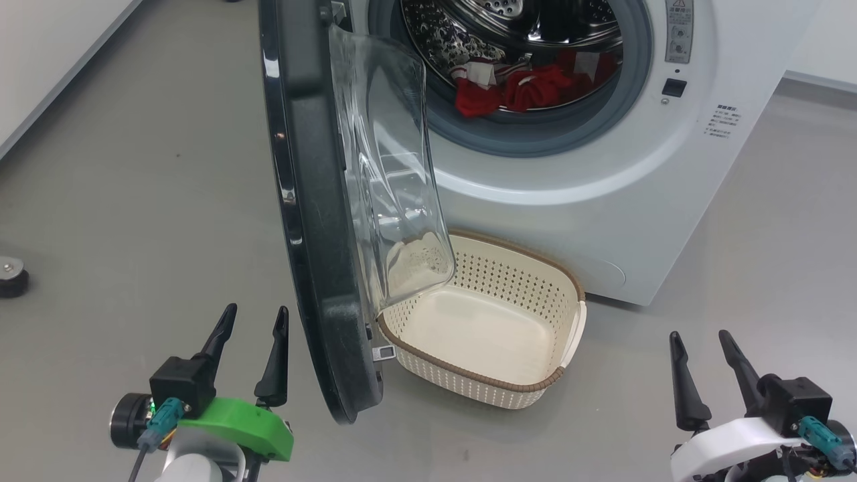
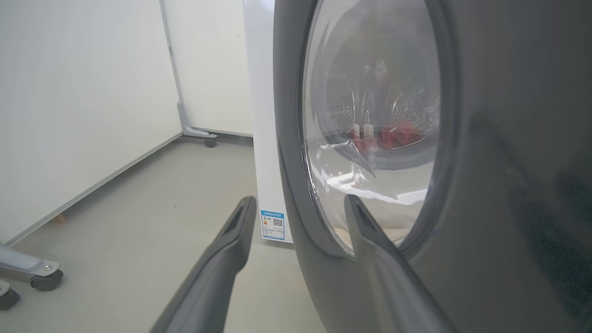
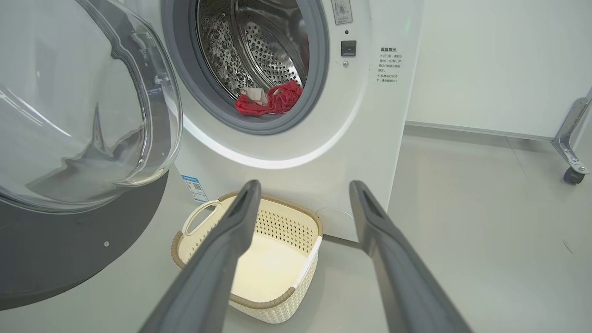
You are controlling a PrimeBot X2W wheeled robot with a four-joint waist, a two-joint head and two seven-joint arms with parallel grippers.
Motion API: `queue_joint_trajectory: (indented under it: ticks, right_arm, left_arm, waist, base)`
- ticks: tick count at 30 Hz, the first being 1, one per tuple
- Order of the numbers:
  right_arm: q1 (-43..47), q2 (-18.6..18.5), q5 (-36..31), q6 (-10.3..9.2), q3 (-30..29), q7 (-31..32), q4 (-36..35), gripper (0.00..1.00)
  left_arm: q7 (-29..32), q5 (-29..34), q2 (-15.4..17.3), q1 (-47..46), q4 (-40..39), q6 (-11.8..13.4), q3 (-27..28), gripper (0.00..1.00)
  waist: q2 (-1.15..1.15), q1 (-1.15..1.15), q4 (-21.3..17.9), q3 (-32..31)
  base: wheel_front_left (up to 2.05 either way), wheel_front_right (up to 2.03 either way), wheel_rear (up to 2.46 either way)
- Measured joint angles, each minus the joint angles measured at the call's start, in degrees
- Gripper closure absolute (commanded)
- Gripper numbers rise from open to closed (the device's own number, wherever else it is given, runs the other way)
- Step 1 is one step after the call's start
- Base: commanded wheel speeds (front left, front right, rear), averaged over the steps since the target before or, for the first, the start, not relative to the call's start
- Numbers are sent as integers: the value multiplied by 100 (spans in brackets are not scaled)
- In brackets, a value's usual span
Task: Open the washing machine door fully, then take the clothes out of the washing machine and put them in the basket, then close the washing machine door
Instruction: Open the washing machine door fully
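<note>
The washing machine (image 1: 602,201) stands ahead with its black round door (image 1: 315,221) swung out edge-on toward me, its glass bowl (image 1: 395,174) bulging right. Red and white clothes (image 1: 515,87) lie at the drum's front lip, also seen as clothes (image 3: 270,99). The cream basket (image 1: 569,294) sits empty on the floor below the opening, partly behind the door. My left gripper (image 1: 258,318) is open just left of the door's lower edge; the door (image 2: 508,162) looms close on its right. My right gripper (image 1: 703,341) is open at lower right, fingers to the right of the basket (image 3: 203,217).
Grey floor spreads on both sides of the machine. A dark castor (image 1: 12,276) sits at far left, and a wheeled frame leg (image 3: 571,152) stands to the right. White panel walls (image 2: 69,115) run along the left.
</note>
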Motion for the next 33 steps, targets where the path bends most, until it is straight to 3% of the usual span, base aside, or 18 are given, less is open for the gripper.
queue_joint_trajectory:
  ticks: [7,32,33]
  right_arm:
    - [108,229,-205,0,-75,0,-74,0]
    - [253,470,-680,0,-214,0,-69,0]
    - [259,475,-680,0,-223,0,-69,0]
  left_arm:
    - [0,0,1,5,15,-16,7,0]
    - [0,24,1,20,76,-15,63,0]
    - [0,24,1,21,77,-15,66,9]
  waist:
    - [0,0,-34,-8]
    - [0,0,-133,-31]
    - [0,0,-135,-32]
  base:
    - [0,0,0]
    - [0,0,0]
    - [0,0,0]
